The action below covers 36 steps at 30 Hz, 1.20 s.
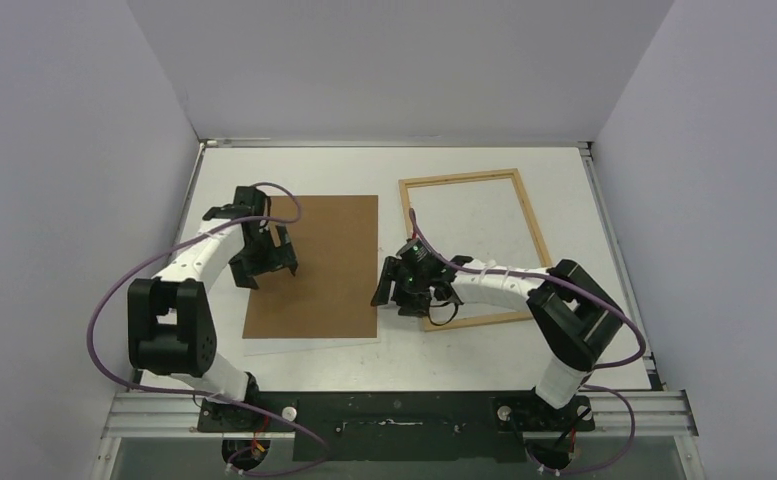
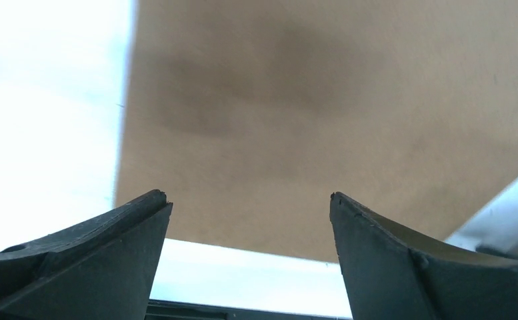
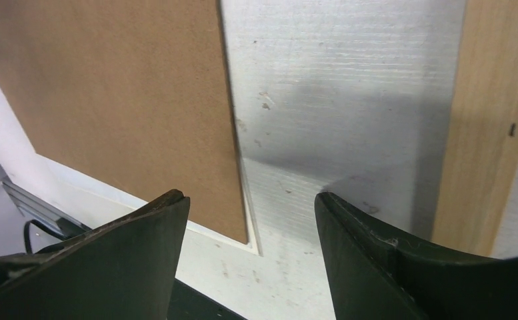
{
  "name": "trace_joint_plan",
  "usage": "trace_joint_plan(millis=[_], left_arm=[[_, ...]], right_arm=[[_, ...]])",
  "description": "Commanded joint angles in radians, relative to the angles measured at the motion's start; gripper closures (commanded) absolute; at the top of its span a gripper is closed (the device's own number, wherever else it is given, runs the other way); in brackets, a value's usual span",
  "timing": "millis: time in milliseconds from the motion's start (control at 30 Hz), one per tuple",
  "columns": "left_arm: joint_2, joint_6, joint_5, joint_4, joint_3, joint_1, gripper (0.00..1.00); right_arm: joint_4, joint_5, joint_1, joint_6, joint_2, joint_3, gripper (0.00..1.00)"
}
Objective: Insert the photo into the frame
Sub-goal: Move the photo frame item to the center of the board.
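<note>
From my station the left gripper [image 2: 249,197] hovers over the left part of the brown hardboard backing panel [image 1: 329,260]. Its fingers are spread wide and there is nothing between them; its wrist camera shows the panel's surface below and some white around its edges.

The right gripper [image 3: 251,197] hangs low over the bare strip of table [image 1: 484,360] between the panel's right edge and the left strip of the frame [image 1: 459,177]. Its fingers are also well apart and hold nothing.

The photo [image 1: 294,346] lies flat on the table under the backing panel. I can see only a thin white margin of it, along the panel's near edge and, in the right wrist view, along the panel's right edge as well. Which face is up I cannot tell.

The light wooden frame lies flat on the right side of the table, just beside the panel and apart from it, with bare table showing inside it. Part of its left strip is hidden behind the right gripper.
</note>
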Motion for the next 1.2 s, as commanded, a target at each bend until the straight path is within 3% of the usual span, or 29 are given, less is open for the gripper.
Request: trace_joint_plan(millis=[0, 133, 433, 700, 900, 1167], left_arm=[[0.049, 0.016, -0.140, -0.055, 0.071, 0.098, 0.10], [0.075, 0.005, -0.116, -0.031, 0.052, 0.191, 0.07], [0.102, -0.055, -0.074, 0.017, -0.047, 0.201, 0.07], [0.136, -0.052, -0.032, 0.029, -0.079, 0.208, 0.13], [0.152, -0.058, 0.042, 0.039, -0.071, 0.232, 0.15], [0.180, -0.020, 0.012, 0.017, 0.046, 0.301, 0.15]], right_arm=[[0.086, 0.076, 0.040, 0.146, -0.012, 0.004, 0.28], [0.021, 0.102, 0.053, 0.149, 0.033, 0.064, 0.26], [-0.070, 0.151, 0.046, 0.097, 0.099, 0.133, 0.25], [0.017, 0.028, 0.034, 0.080, 0.158, 0.147, 0.26], [0.172, -0.076, 0.031, 0.097, 0.173, 0.155, 0.26], [0.328, -0.154, 0.031, 0.124, 0.203, 0.166, 0.25]])
